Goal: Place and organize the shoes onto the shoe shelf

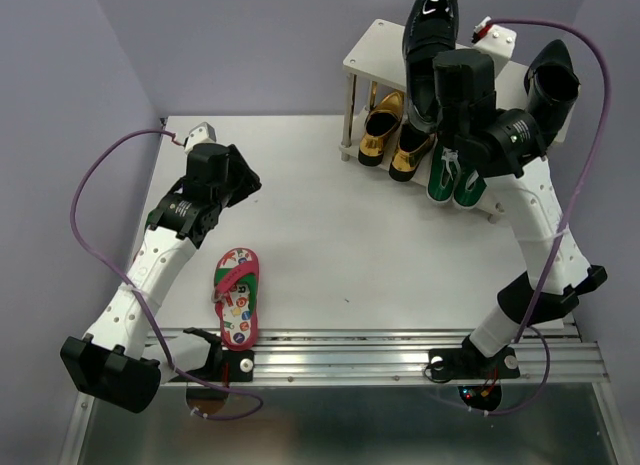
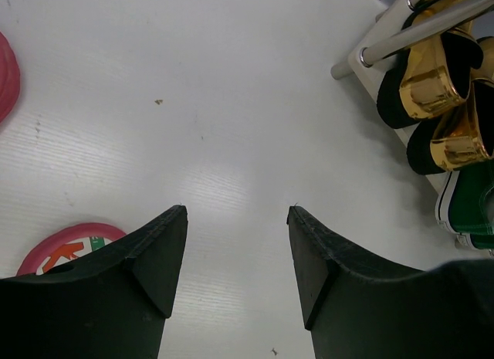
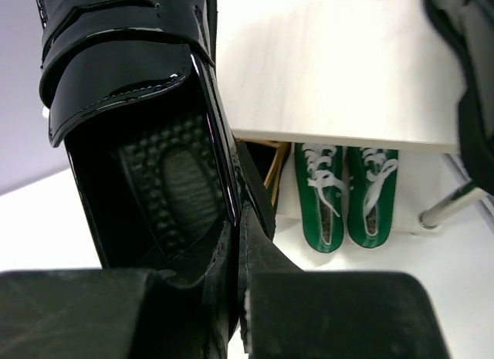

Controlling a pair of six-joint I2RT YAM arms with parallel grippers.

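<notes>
Glossy black, one pointed loafer (image 1: 430,35) is pinched at its heel wall by the shut right jaws and held above the left part of the shoe shelf (image 1: 375,50). Its mate (image 1: 552,83) is seen at the board's right end. Gold loafers (image 1: 390,135) and green sneakers (image 1: 455,180) are lined up underneath. The left jaws are spread wide, empty, over the bench (image 1: 330,235), a flip-flop (image 1: 237,295) lying nearer.
</notes>
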